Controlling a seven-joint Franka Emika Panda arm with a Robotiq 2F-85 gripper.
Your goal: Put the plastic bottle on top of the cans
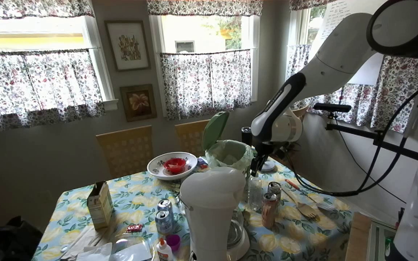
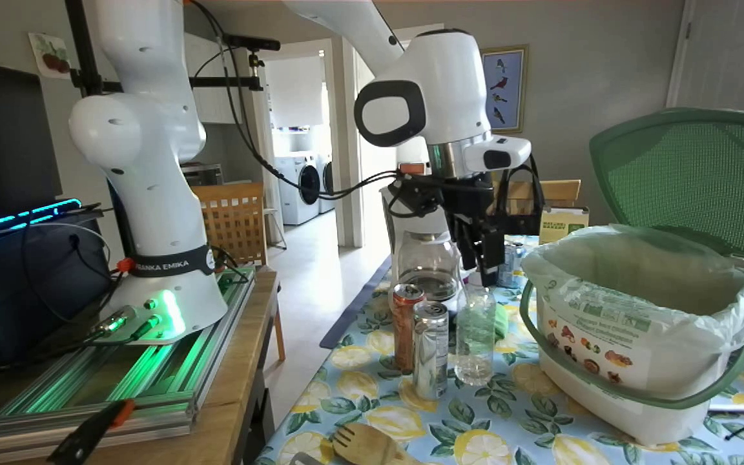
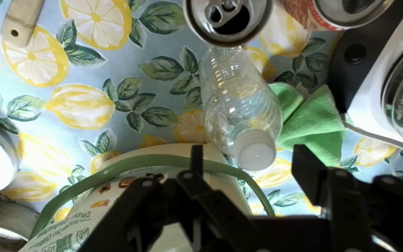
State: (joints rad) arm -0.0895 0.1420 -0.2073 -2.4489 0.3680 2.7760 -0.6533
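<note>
The clear plastic bottle with a white cap stands upright on the table; it also shows in both exterior views. My gripper points down over it, open. In the wrist view the cap shows in the gap between the fingers, nearer the right one. In both exterior views the fingertips are at about the height of the bottle's top. A silver can and an orange can stand beside the bottle. Two blue cans stand farther off, past the coffee maker.
A white bin with a liner and raised green lid stands close to the bottle. A white coffee maker stands on the opposite side, with a green cloth near it. A wooden spork and a bowl lie on the table.
</note>
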